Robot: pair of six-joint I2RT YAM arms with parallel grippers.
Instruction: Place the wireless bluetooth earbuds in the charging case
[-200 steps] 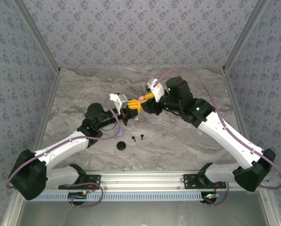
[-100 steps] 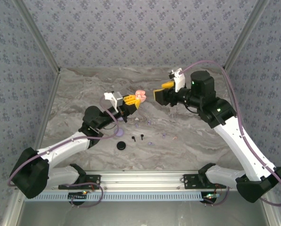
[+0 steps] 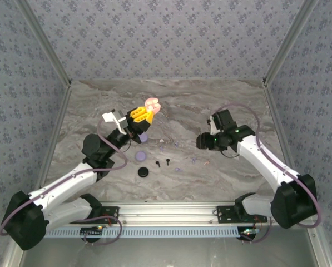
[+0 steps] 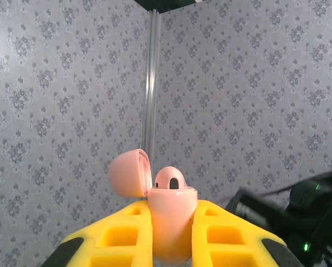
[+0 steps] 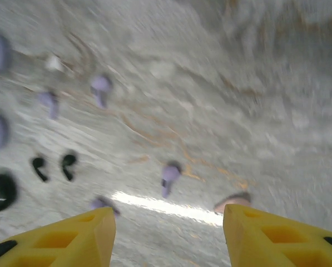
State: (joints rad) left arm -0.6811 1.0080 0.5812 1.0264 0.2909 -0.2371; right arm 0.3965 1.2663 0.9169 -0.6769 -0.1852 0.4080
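Take the black disc (image 3: pixel 144 172) on the marble table (image 3: pixel 99 100) as your marker. Your left arm (image 3: pixel 71 178) reaches past the disc toward the back wall. Its left gripper (image 3: pixel 145 114) is clamped on the pink charging case (image 3: pixel 152 104), which it holds well off the table. The lid (image 4: pixel 129 172) is tipped open, one pink earbud shows at the top, and the case body sits squeezed between the yellow fingers (image 4: pixel 115 236). Your right arm (image 3: pixel 266 167) bends in from the right of the disc. The right gripper (image 3: pixel 203 142) hangs low over the table, jaws apart with nothing between them. A lilac disc (image 3: pixel 140 157) lies just behind the black disc, and a second lilac disc (image 3: pixel 144 136) lies further behind. The wireless bluetooth earbuds (image 3: pixel 168 163) lie loose on the table in a row running right from the disc: two black ones nearest it, then lilac ones, then a pale pink one (image 5: pixel 234 201) furthest out. The next move turns on the pale pink earbud. It lies on the table ahead of your open right gripper, partly hidden by the finger on the right of its view. Its long axis seems to run more along the closing line than across it, though blur makes that uncertain. The right arm is much the nearer, and the left already has the case.
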